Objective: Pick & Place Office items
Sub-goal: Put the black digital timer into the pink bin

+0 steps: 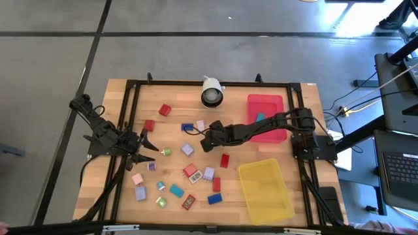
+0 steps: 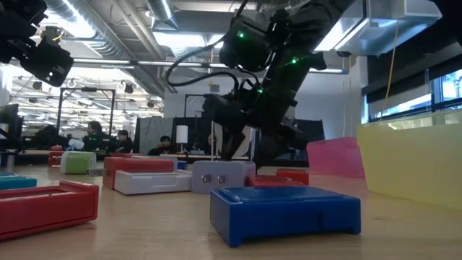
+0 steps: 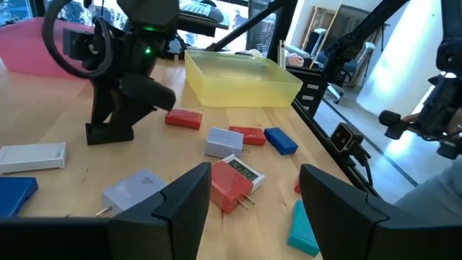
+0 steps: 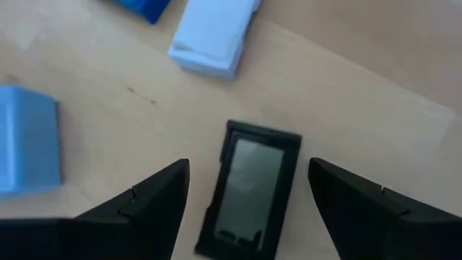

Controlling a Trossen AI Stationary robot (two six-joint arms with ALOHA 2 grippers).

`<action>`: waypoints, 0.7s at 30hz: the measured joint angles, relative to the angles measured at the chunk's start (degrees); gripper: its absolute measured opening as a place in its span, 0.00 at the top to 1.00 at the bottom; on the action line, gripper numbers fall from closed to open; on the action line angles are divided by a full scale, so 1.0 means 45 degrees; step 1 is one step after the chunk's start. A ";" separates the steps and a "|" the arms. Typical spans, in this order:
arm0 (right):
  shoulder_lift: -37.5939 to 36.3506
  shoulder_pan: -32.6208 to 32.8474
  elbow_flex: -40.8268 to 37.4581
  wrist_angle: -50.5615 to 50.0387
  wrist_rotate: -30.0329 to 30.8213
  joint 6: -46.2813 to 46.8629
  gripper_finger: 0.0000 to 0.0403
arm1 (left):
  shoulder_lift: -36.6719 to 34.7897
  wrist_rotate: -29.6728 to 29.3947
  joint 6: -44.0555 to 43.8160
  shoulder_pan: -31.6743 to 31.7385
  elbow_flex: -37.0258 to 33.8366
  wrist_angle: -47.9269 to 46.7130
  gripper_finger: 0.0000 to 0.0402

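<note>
The black office item [image 4: 251, 189] lies lengthwise between my right jaws [image 4: 249, 209], released; left jaws [image 3: 253, 209] wait released, frame left.

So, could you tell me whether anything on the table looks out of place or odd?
Mostly no: the office blocks lie scattered loose. One oddity: a white round camera sits at the far edge, and a black item lies between the right pincer's open fingers.

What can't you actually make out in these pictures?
- High view: the dark block under the right gripper is covered by the arm.
- Right wrist view: that black block is cut off at the picture's edge.
- High view: the labels on the red block are too small to read.
</note>
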 joint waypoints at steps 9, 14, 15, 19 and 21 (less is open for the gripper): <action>0.0085 0.0000 0.0000 -0.0100 0.0165 -0.1008 0.43 | -0.0002 0.0000 0.0000 0.0005 0.0002 0.0004 0.48; 0.0088 0.0000 0.0000 -0.0315 0.0162 -0.0998 0.59 | -0.0001 0.0000 0.0000 0.0003 0.0000 0.0004 0.48; 0.0083 0.0002 0.0005 -0.0341 0.0177 -0.1000 0.62 | -0.0005 0.0000 0.0000 0.0005 0.0004 0.0001 0.48; 0.0078 -0.0003 0.0010 -0.0349 0.0093 -0.0760 0.66 | -0.0002 0.0000 0.0000 0.0002 0.0002 0.0004 0.48; 0.0038 -0.0035 0.0010 -0.0372 -0.0168 -0.0431 0.66 | -0.0002 0.0000 0.0000 0.0003 0.0002 -0.0001 0.48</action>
